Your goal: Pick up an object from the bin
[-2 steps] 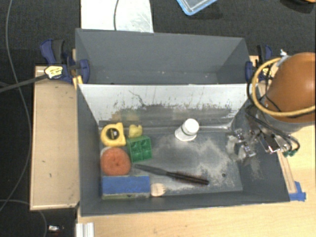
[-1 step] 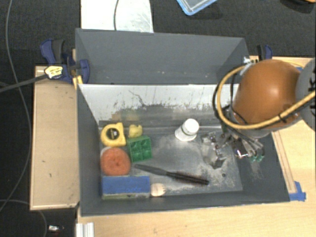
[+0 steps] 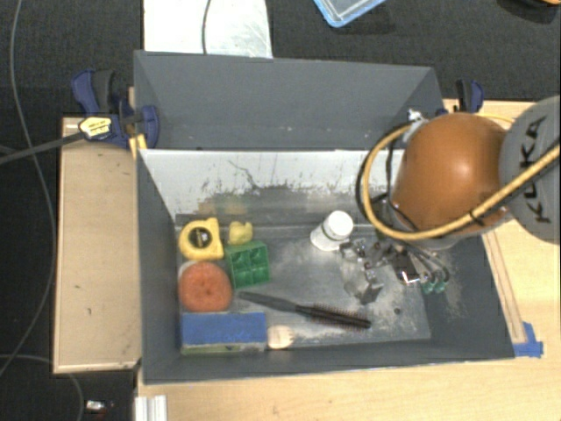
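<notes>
Left in the bin (image 3: 280, 103), one green block (image 3: 247, 264), one orange ball (image 3: 206, 288), one blue sponge (image 3: 223, 330), fingers (image 3: 370, 289) at right, opening unclear.

We look down into the grey bin (image 3: 289, 103), its floor scuffed. At the left we see a yellow tape measure (image 3: 200, 239), a small yellow piece (image 3: 240, 231), a green block (image 3: 248, 264), an orange round pad (image 3: 206, 288) and a blue sponge (image 3: 223, 330). A black brush (image 3: 307, 310) lies mid-floor, with a white cap (image 3: 336, 228) further back.
</notes>
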`<action>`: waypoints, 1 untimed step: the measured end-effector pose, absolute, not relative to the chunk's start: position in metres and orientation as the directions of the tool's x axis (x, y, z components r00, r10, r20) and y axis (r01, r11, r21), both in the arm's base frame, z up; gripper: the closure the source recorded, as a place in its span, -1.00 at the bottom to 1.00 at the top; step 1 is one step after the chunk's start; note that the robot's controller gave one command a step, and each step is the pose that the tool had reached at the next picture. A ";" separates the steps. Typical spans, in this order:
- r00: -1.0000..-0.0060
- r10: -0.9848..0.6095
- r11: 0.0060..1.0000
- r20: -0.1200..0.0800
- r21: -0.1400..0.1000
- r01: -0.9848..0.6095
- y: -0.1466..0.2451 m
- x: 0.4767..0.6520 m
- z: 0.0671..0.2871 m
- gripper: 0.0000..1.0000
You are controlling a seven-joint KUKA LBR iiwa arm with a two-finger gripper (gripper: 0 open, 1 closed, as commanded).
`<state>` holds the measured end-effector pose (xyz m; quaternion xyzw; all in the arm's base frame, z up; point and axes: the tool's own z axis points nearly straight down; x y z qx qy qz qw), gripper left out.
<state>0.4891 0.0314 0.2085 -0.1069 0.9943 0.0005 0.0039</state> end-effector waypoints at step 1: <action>-0.983 -0.185 0.983 -0.014 0.001 -0.185 0.037 0.492 0.158 1.00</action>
